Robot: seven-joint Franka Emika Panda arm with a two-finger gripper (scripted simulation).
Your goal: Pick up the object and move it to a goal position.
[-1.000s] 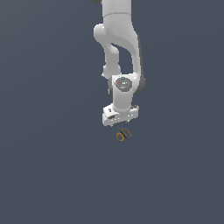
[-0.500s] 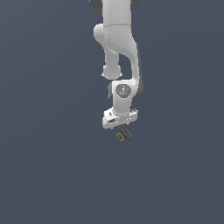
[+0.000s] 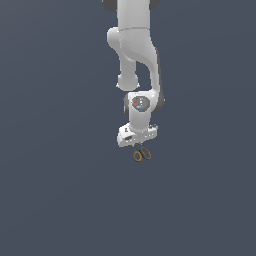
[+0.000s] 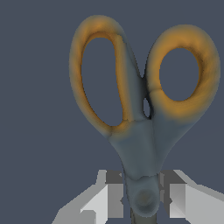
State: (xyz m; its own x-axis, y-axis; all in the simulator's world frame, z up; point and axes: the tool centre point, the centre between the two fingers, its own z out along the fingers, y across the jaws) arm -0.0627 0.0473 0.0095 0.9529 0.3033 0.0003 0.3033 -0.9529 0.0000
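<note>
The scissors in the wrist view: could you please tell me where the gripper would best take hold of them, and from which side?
Probably at the narrow grey neck by the pivot, where the scissors are slimmest; the two orange ring handles are too wide. Come straight from above, one finger on each narrow side edge, as the gripper already straddles that neck.

I see 1 arm, glossy white all over, built from rounded, tube-like segments with smooth elbow housings. Dark grey bands show at the seams, most clearly at the joint farthest from the gripper and along 1 edge of the curved link. The wrist housing just above the gripper carries a round grey disc with a tiny red mark in it. The gripper body is a white, boxy block with small dark details on its face. In the wrist view, its 2 fingers are pale grey-white, with darker grey square pads.
</note>
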